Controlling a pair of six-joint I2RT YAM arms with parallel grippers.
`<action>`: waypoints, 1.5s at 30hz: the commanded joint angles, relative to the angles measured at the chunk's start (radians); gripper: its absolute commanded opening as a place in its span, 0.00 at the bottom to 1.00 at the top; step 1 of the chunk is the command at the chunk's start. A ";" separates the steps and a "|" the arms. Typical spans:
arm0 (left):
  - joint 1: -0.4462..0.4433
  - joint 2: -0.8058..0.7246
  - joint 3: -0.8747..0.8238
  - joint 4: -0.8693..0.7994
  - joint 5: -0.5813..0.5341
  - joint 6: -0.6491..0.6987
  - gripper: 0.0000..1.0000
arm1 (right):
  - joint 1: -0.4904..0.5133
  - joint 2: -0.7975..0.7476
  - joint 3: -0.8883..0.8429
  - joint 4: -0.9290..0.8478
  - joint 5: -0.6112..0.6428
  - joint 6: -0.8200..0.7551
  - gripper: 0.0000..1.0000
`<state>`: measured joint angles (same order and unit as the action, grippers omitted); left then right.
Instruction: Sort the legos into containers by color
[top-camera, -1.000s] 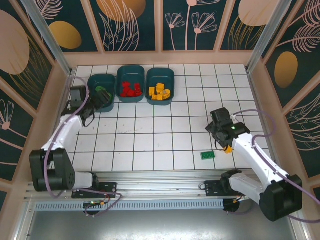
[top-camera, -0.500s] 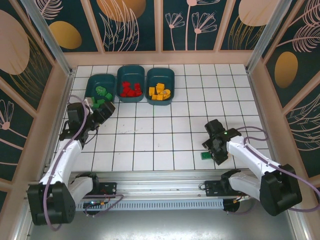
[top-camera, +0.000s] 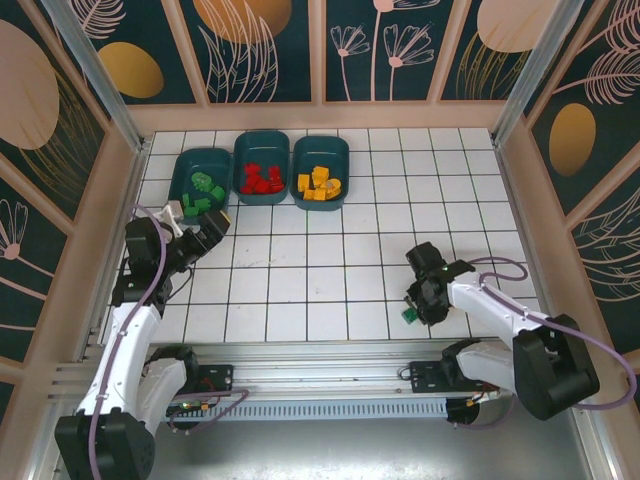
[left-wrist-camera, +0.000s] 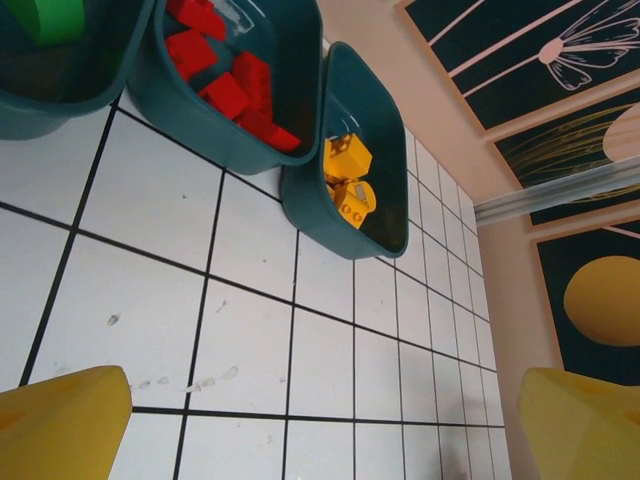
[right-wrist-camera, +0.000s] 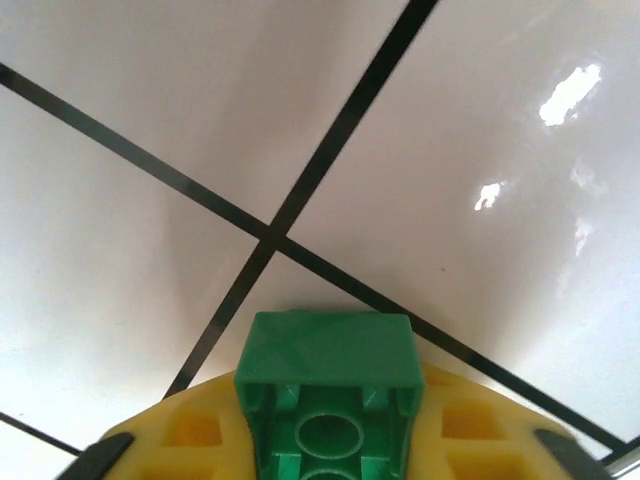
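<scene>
Right gripper (top-camera: 417, 306) closed on the last loose green brick (right-wrist-camera: 328, 390), at floor level. Next: lift, carry to green bin (top-camera: 204, 151), far forward-left. Left gripper (left-wrist-camera: 322, 425) wide open, empty.

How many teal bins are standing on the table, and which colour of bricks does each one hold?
3, in a row at the far left: the left bin holds green bricks, the middle bin red bricks, the right bin yellow-orange bricks.

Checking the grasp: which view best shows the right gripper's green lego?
Right wrist: the green lego sits close up between yellow fingers, hollow underside visible. The top external view gives a small green speck under the right gripper.
</scene>
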<state>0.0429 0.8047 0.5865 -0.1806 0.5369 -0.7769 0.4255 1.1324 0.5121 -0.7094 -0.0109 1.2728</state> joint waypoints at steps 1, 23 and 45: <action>-0.005 -0.028 -0.024 -0.050 -0.061 -0.036 0.99 | 0.020 -0.025 0.007 0.153 -0.019 -0.028 0.19; -0.005 -0.268 -0.357 -0.248 -0.394 -0.355 0.98 | 0.466 1.069 1.412 0.549 -0.138 -0.710 0.19; -0.004 -0.219 -0.386 -0.048 -0.096 -0.228 0.98 | 0.460 1.574 2.050 0.554 -0.290 -0.782 0.20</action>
<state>0.0391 0.5827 0.1665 -0.2760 0.3882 -1.0420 0.8909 2.6896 2.5011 -0.2176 -0.2878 0.4953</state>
